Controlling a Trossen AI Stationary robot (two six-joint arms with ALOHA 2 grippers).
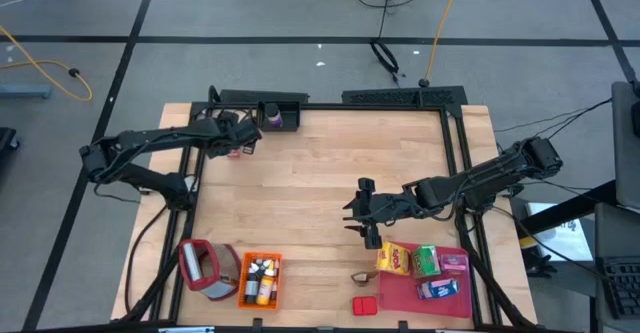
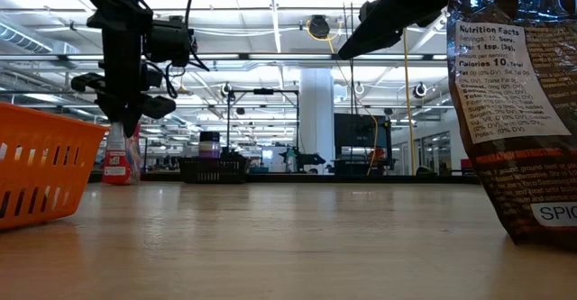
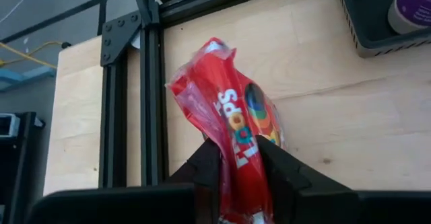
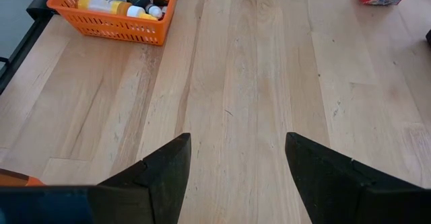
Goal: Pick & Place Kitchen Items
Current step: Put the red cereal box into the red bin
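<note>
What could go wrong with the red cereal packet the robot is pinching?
The left gripper pinches the red Froot Loops packet only at one crumpled end, so it might slip out or tear when lifted. The packet sits right beside the black frame rail at the table's far left corner, so it could snag there. The right gripper waits open over bare wood, clear of it.

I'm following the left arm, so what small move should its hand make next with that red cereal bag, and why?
Probably lift straight up: the left hand pinches the red cereal bag, which sits beside the table's black frame rail. The right hand waits open.
</note>
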